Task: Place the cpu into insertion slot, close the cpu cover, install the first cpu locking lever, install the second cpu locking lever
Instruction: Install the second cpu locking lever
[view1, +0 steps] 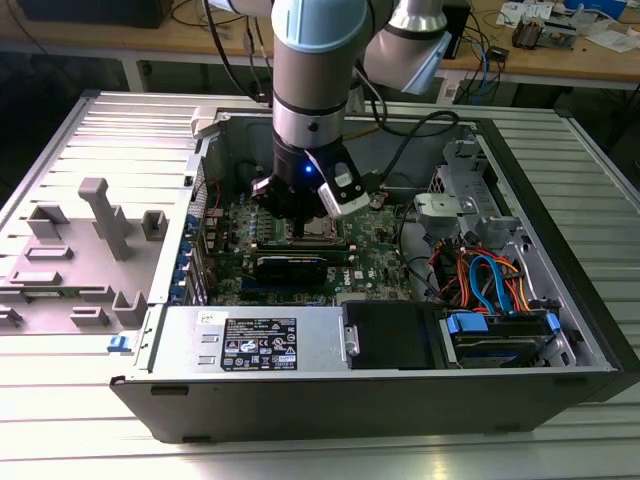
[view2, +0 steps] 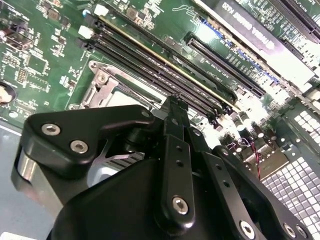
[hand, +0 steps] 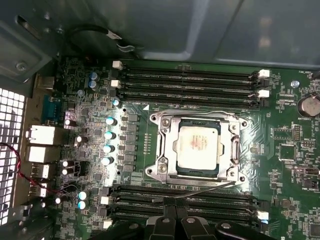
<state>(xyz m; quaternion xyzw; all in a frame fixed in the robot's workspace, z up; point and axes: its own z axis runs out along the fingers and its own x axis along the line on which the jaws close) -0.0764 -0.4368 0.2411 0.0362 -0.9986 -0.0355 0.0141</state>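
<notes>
Silver cpu (hand: 198, 146) under cpu cover (hand: 170, 131)

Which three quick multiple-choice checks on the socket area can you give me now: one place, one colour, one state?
1. Where is the cpu?
A) on the grey tray outside the case
B) in the insertion slot
C) on the drive cage

2. What colour is the cpu's top?
A) blue
B) black
C) silver-grey

3. How does the cpu cover lie?
A) flat down around the cpu
B) tilted upright
C) off the board

Answers:
1 B: the first wrist view shows it seated in the socket on the green board.
2 C: its metal top is pale silver-grey.
3 A: the frame lies flat, and the cpu shows through its window.
</notes>
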